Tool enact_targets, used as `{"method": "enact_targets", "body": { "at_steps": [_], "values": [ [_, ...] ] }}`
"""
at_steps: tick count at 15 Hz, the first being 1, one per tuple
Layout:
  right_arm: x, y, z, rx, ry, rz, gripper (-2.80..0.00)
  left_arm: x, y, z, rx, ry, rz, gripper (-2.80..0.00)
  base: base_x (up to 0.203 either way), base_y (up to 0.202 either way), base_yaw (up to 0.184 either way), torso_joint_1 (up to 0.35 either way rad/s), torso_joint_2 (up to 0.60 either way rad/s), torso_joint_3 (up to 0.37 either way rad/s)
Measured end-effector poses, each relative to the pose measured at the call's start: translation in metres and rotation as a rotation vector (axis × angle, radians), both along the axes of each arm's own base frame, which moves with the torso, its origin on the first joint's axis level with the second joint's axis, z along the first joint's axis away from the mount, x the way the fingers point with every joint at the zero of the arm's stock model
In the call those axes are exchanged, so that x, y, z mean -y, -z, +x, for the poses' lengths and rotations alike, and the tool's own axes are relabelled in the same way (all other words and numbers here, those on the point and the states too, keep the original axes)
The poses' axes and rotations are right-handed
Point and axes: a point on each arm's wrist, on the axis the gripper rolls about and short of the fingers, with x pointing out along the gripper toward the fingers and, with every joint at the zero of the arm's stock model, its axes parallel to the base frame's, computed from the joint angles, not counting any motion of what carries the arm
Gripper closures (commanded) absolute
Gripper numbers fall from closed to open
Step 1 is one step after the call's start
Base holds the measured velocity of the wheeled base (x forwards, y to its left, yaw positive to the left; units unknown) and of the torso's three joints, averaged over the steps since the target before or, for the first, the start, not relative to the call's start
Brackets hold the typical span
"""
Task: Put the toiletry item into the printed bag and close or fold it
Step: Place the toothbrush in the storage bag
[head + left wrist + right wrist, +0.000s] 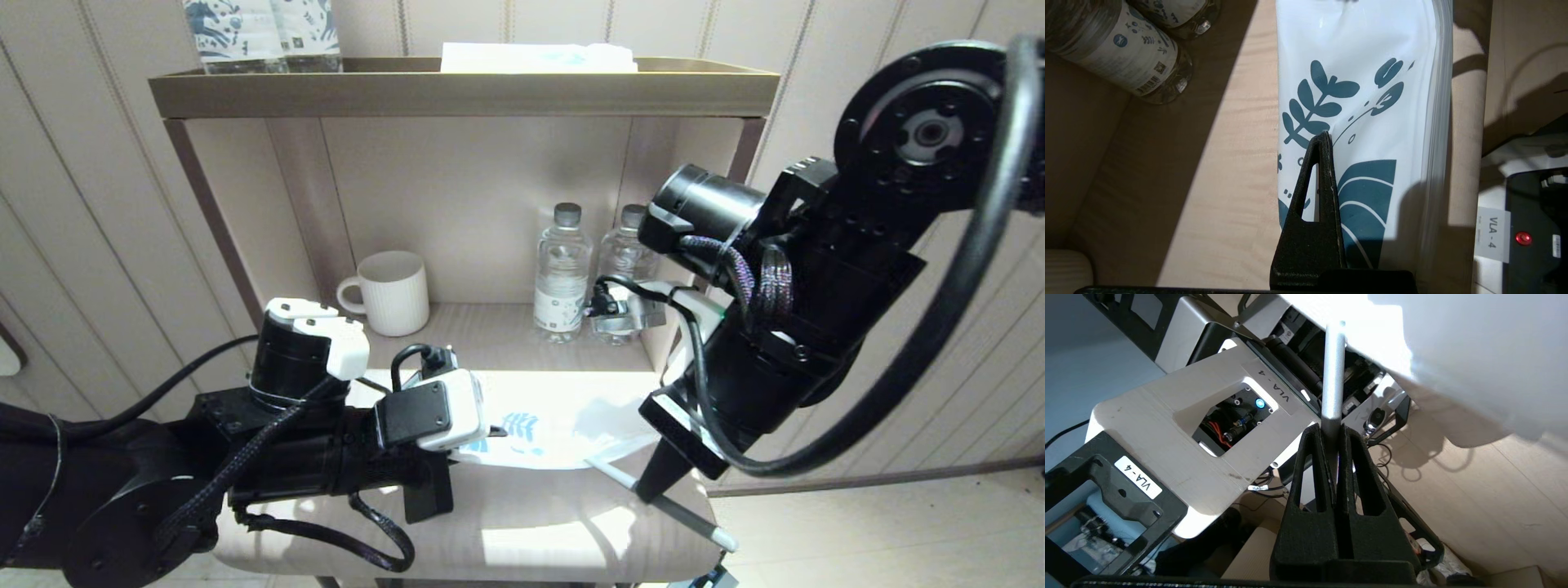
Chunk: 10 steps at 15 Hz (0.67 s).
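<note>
The printed bag [549, 431] is held up above the pale wooden shelf surface [531, 523], white with teal leaf prints [1372, 102]. My left gripper [469, 453] is shut on the bag's near-left edge, one black finger [1323, 171] lying across the print. My right gripper [653, 490] hangs at the shelf's right front, shut on the toiletry item [694, 520], a thin pale stick [1333, 375]. The stick slants from the shelf's front right corner up to the bag's right edge, where its far end meets the white bag [1453, 355].
A white ribbed mug [392, 292] and two water bottles [562, 273] [624, 253] stand at the back of the alcove. On the top ledge [457, 91] stand printed packs [261, 33] and a flat white packet [539, 57]. Alcove walls rise either side.
</note>
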Motion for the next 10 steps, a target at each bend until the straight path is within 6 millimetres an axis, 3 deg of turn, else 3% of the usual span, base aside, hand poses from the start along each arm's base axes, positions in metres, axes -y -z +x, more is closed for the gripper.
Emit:
{"method": "enact_targets", "body": {
  "at_steps": [5, 10],
  "values": [
    [-0.006, 0.007, 0.015, 0.013, 0.004, 0.052, 0.0, 0.002, -0.001, -0.009, 0.001, 0.025, -0.001, 0.0, 0.0, 0.0, 0.0, 0.0, 0.0, 0.0],
    [0.002, 0.007, 0.024, 0.026, 0.041, 0.061, 0.0, 0.007, 0.001, -0.019, -0.001, 0.061, 0.007, 0.0, 0.0, 0.0, 0.0, 0.0, 0.0, 0.0]
  ]
}}
